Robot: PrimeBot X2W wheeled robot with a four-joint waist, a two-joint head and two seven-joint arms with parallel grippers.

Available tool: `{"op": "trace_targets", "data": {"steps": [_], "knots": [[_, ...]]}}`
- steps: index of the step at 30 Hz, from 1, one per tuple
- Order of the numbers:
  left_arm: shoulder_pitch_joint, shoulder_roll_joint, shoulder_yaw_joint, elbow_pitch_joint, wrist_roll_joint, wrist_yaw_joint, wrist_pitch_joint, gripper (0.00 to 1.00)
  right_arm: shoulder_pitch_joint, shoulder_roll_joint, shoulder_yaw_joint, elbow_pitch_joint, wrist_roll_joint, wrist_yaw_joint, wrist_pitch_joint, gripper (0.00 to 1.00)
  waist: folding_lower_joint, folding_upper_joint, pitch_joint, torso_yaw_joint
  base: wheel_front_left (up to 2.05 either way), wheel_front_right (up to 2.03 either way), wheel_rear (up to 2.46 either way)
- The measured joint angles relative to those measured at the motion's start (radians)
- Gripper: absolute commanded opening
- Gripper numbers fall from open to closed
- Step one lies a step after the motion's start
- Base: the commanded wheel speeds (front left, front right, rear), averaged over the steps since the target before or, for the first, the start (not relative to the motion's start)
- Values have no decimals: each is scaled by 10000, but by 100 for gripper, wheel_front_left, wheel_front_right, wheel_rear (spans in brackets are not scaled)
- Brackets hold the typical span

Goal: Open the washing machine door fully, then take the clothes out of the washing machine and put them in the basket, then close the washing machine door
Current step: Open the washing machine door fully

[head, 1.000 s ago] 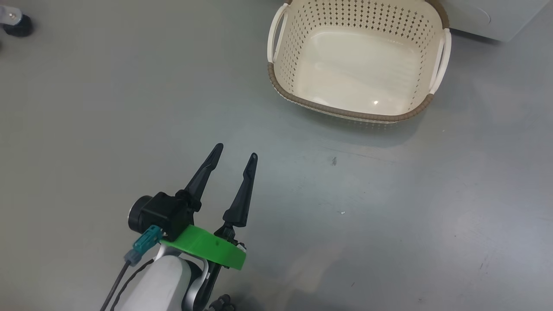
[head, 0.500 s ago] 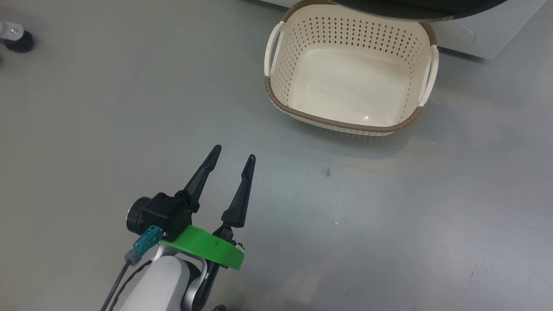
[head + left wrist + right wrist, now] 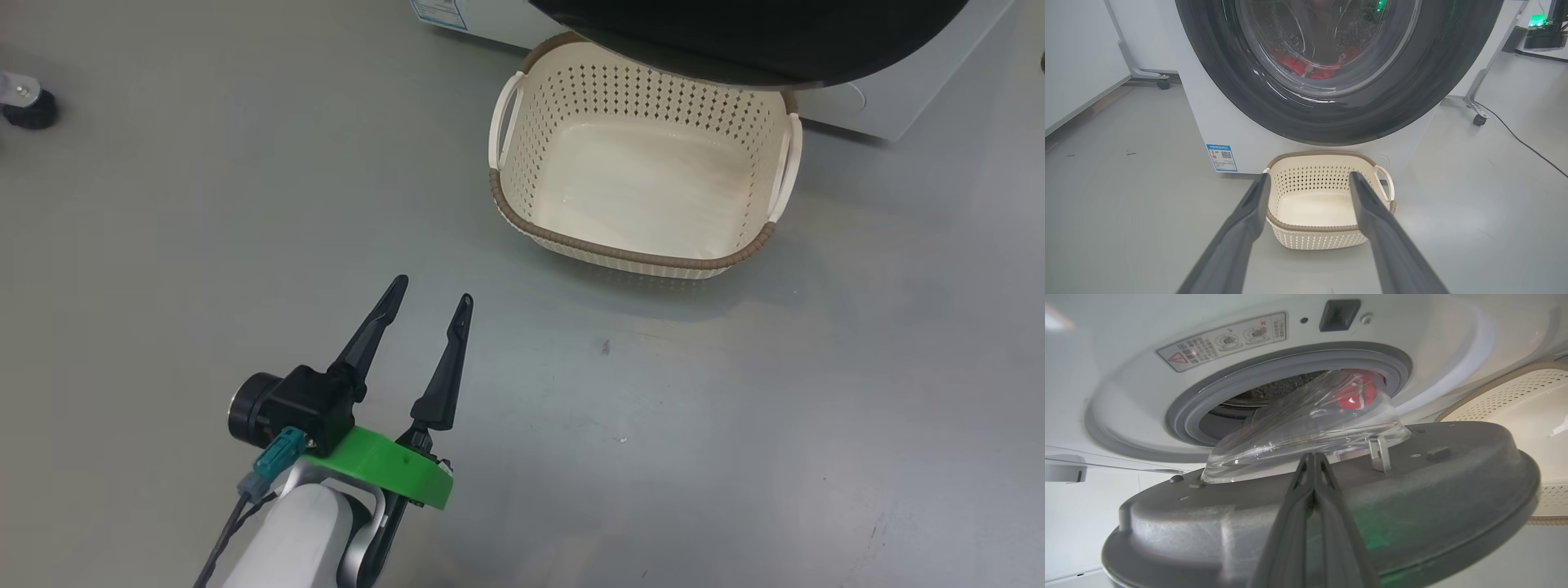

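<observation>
- While the left claw hangs above the smooth grey floor, its two long, tapered black fingers stand wide apart with nothing between them. A bright green ring collars its wrist.
- Right claw: the matte dark fingers are pressed flat together and grip nothing. Their tips sit at the foot of the glass bowl and seem to touch the door, though the angle leaves that unsure.
- Door: swung out from the machine. Its inner face is a broad disc of dull, grainy grey plastic with small nubs, and the clear bowl bulges from it, streaked with reflections. In the left wrist view the outer rim is a wide glossy black ring.
- Clothes: bright red folds lying in the drum, seen through the glass.
- Machine: a smooth white box. A thick grey rubber gasket rings its mouth, with the perforated steel drum behind. A small blue label sits low on the front.
- Basket: on the floor just before the machine, its far edge under the door. It is a cream plastic rounded rectangle with walls pierced by rows of small diamond holes, a ribbed brown rim, white loop handles on both sides and a smooth bottom.
</observation>
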Motion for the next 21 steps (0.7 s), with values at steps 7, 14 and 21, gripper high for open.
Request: {"op": "trace_targets", "data": {"steps": [7,14,21], "knots": [[34,0,94,102,81,0,0,100,520,161,-48,31,81,0,167,0,0,0,-364,-78,0,0,0],[297,4,113,130,121,0,0,100,1175,372,-10,113,188,0,445,0,0,0,-798,-203,0,0,0],[388,6,155,127,201,-12,0,100,1365,485,0,113,188,-2,508,0,0,0,-1001,-316,0,0,0]]}}
